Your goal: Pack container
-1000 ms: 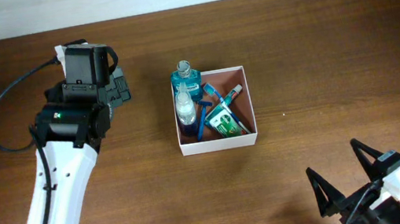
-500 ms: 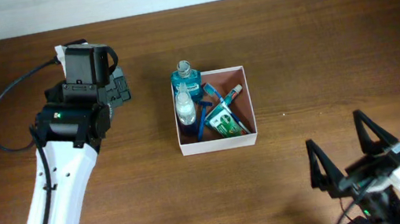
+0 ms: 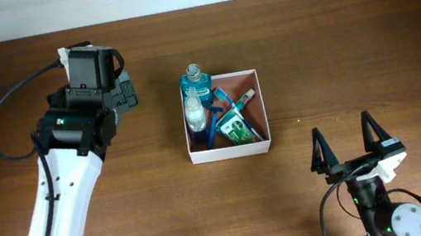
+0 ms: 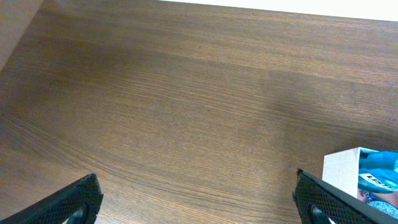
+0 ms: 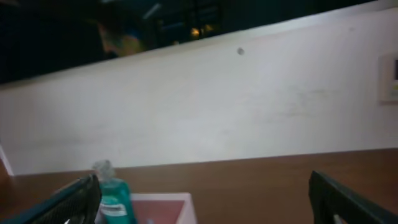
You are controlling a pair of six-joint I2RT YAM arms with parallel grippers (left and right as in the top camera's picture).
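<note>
The container [image 3: 262, 110], a square white-walled box with a reddish-brown inside, sits mid-table. It holds a teal mouthwash bottle [image 3: 196, 86], a clear bottle with blue liquid [image 3: 195, 113], a blue toothbrush [image 3: 224, 96] and a green toothpaste pack [image 3: 238, 127]. My left gripper [image 3: 129, 90] is open and empty, left of the container; its wrist view shows the container's corner [image 4: 339, 171]. My right gripper [image 3: 349, 142] is open and empty, near the front edge, right of and nearer than the container. Its wrist view shows the mouthwash bottle [image 5: 113, 194] and the container [image 5: 184, 205].
The brown wooden table [image 3: 334, 49] spreads all around. A white wall [image 5: 217, 106] rises behind the table's far edge. The left arm's white link [image 3: 58, 216] and black cable [image 3: 4, 107] lie over the table's left side.
My right gripper has swung round near the front edge and shifted towards the far edge, its open fingers now pointing towards the container. The left arm and the container's contents have not moved.
</note>
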